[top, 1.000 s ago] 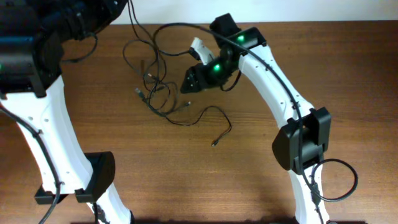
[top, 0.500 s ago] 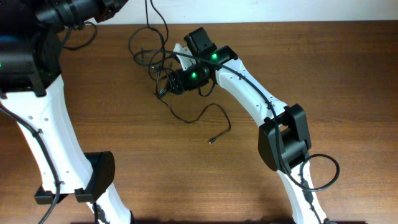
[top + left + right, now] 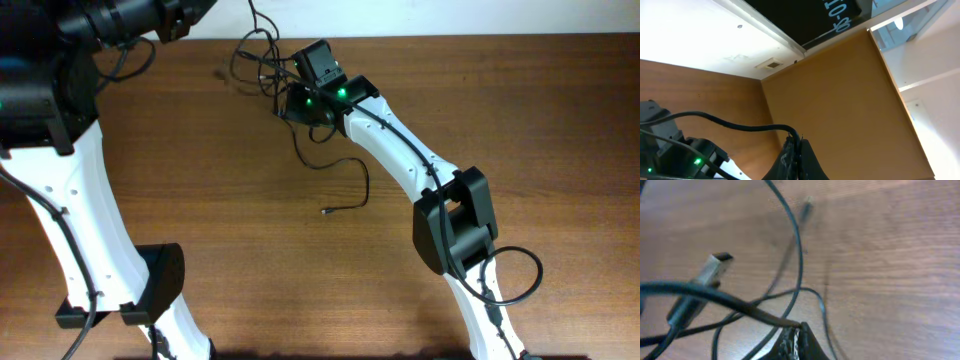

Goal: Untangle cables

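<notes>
White left arm [image 3: 75, 210] rises toward the far-left corner, left jaws pressed together. White right arm [image 3: 400, 150] leans far and leftward, right jaws likewise pinched tight.

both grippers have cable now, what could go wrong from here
The left gripper and right gripper are each shut on a strand of the cables; pulling apart may tighten the clump instead of loosening it.
The USB plug sits among loops and could snag.
The clump hangs in the air over the table and might drop.

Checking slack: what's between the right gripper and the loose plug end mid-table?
Overhead: just one cable strand curling from the right gripper to the plug, over bare table.
</notes>
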Robot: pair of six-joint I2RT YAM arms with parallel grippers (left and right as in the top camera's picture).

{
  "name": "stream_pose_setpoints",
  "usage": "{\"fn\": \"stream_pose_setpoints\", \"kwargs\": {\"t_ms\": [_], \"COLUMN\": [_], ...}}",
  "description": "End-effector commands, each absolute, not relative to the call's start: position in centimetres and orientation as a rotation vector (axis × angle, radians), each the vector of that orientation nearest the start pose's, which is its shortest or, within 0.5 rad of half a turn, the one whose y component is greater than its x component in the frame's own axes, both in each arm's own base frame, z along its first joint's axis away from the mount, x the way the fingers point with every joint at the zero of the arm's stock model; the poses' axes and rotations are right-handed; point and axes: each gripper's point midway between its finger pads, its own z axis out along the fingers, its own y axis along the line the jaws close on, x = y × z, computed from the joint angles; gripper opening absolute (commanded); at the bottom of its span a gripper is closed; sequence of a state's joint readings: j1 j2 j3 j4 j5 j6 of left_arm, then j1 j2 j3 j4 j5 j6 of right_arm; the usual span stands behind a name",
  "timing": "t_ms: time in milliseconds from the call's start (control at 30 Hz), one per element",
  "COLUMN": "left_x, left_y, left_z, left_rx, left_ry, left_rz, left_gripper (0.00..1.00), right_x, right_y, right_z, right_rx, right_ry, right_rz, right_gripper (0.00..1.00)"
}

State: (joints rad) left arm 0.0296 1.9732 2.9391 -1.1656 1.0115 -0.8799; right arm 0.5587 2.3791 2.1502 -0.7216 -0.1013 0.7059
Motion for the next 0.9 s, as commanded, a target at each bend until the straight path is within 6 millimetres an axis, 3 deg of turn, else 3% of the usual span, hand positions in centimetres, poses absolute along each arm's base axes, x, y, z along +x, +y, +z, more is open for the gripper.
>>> {"fn": "stream_pose_setpoints", "kwargs": {"t_ms": [0, 67, 133, 200, 267, 367, 433, 467, 500, 533, 567, 633, 733, 833, 867], "left_x": [38.4, 40.6, 41.5, 41.5, 41.8, 42.1, 42.0, 42.0, 42.2, 42.5, 42.7, 42.9, 43.1, 43.5, 43.6], "left_y": [-12.8, -9.4, -3.7, -2.1, -1.7, -1.5, -0.8, -1.2, -2.0, -3.0, -3.2, -3.1, -2.6, -0.3, 0.5], "left_z": [55.7, 51.3, 45.4, 42.0, 37.5, 31.7, 28.0, 27.0, 27.1, 27.9, 28.4, 28.7, 28.8, 28.9, 29.0], "left_rx": [-0.078, -0.321, -0.513, -0.426, -0.364, -0.280, -0.302, -0.296, -0.247, -0.192, -0.184, -0.191, -0.212, -0.387, -0.440], "left_ry": [1.919, 2.019, 2.162, 2.290, 2.454, 2.643, 2.744, 2.770, 2.762, 2.732, 2.710, 2.693, 2.686, 2.657, 2.643], "left_rz": [-1.417, -1.126, -0.646, -0.436, -0.357, -0.290, -0.233, -0.261, -0.321, -0.394, -0.414, -0.412, -0.407, -0.403, -0.406], "left_gripper": [0.00, 0.00, 0.00, 0.00, 0.00, 0.00, 0.00, 0.00, 0.00, 0.00, 0.00, 0.00, 0.00, 0.00, 0.00], "right_x": [49.9, 48.3, 46.8, 45.4, 43.8, 41.5, 40.9, 40.9, 41.0, 41.2, 41.2, 40.4, 40.4, 42.1, 42.2], "right_y": [31.5, 28.5, 25.1, 21.7, 19.6, 19.0, 19.2, 19.6, 20.2, 21.1, 21.8, 24.6, 26.8, 27.2, 27.4], "right_z": [9.1, 11.7, 15.4, 19.0, 22.6, 23.5, 23.4, 23.4, 23.3, 22.8, 22.1, 18.8, 14.4, 9.2, 8.3], "right_rx": [0.002, -0.106, -0.179, -0.217, -0.264, -0.303, -0.323, -0.337, -0.349, -0.317, -0.304, -0.383, -0.465, -0.476, -0.477], "right_ry": [2.708, 2.758, 2.764, 2.750, 2.715, 2.754, 2.771, 2.766, 2.758, 2.770, 2.790, 2.864, 2.924, 2.963, 2.971], "right_rz": [0.608, 0.624, 0.591, 0.555, 0.591, 0.633, 0.655, 0.656, 0.661, 0.673, 0.682, 0.665, 0.602, 0.495, 0.493], "right_gripper": [0.04, 0.04, 0.04, 0.04, 0.04, 0.04, 0.04, 0.19, 0.48, 0.63, 0.63, 0.63, 0.60, 0.59, 0.57]}}
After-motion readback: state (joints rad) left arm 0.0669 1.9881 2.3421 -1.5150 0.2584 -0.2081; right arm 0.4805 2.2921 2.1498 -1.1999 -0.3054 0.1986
